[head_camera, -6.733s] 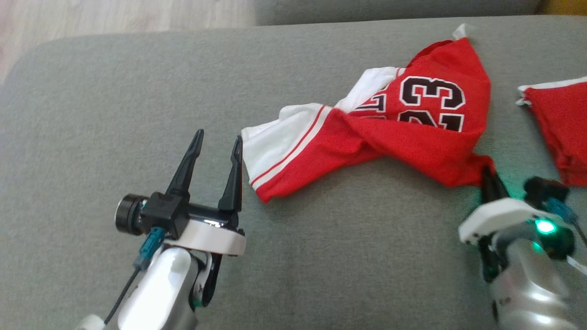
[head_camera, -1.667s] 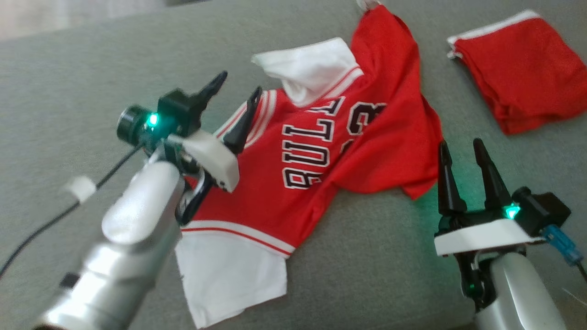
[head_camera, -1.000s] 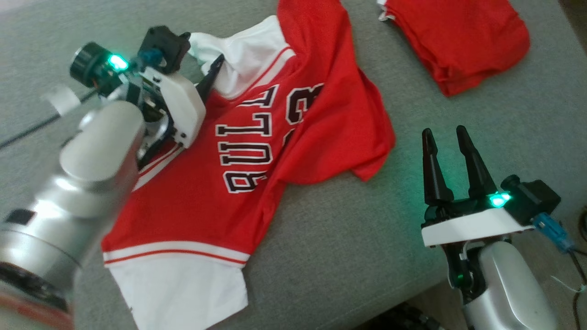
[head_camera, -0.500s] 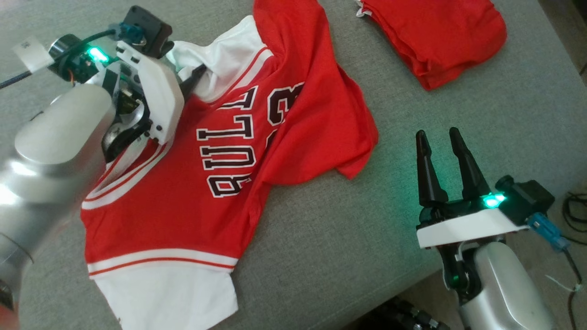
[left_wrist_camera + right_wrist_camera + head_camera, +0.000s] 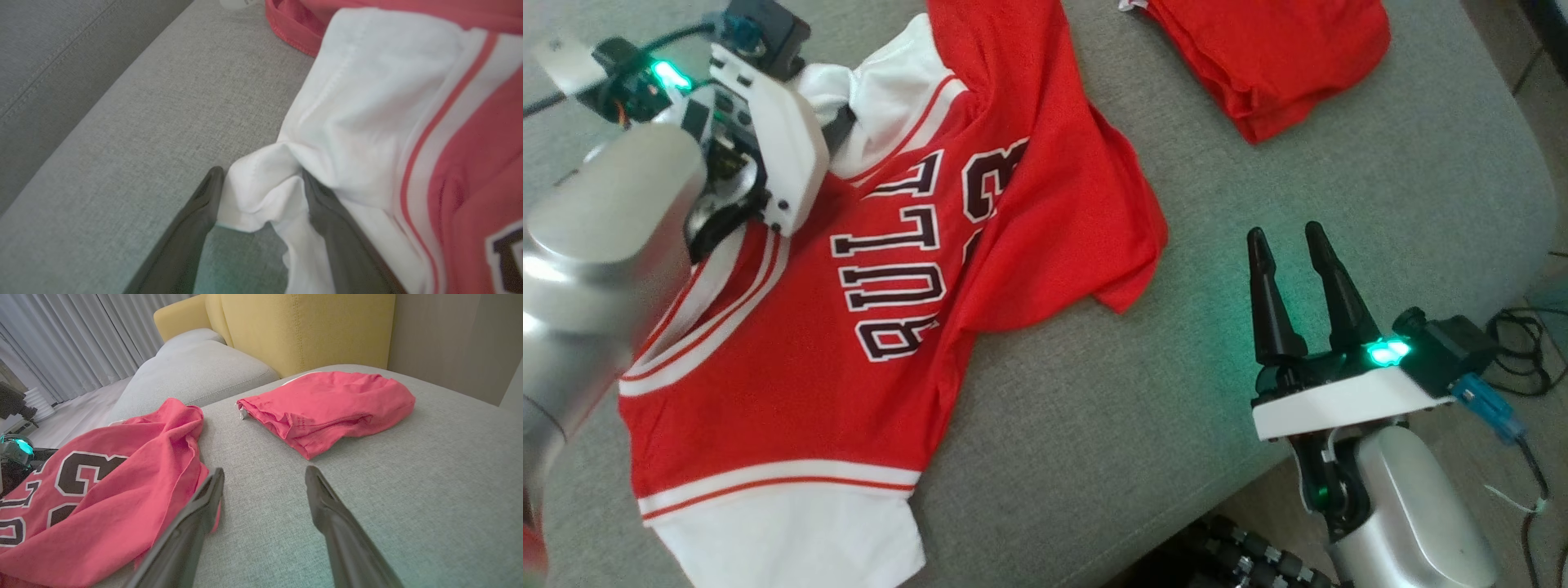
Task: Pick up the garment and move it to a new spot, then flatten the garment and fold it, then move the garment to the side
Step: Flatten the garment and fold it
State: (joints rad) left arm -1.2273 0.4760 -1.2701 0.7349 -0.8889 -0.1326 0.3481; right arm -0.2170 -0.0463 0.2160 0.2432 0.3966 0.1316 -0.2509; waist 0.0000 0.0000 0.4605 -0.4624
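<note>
The garment (image 5: 849,384) is a red jersey with white sleeves and dark lettering, lying spread but creased on the grey sofa cushion (image 5: 1176,392). My left gripper (image 5: 840,131) is at its far white sleeve (image 5: 367,102). In the left wrist view the left gripper (image 5: 261,175) is open, and a bunched fold of that sleeve lies between the two spread fingers. My right gripper (image 5: 1286,233) stands open and empty to the right of the jersey, just off its red edge (image 5: 102,498). Its fingers (image 5: 196,522) hover low over bare cushion.
A second red garment (image 5: 1274,57) lies folded at the far right of the cushion, also ahead of the right gripper (image 5: 327,404). The cushion's edge runs close by the right arm, with cables (image 5: 1519,343) on the floor. A yellow seat back (image 5: 306,326) rises behind.
The head camera has swung, so the whole picture slid left and up. Since the oldest frame the jersey went from bunched to spread out. Over the last second my left gripper stayed at the far sleeve.
</note>
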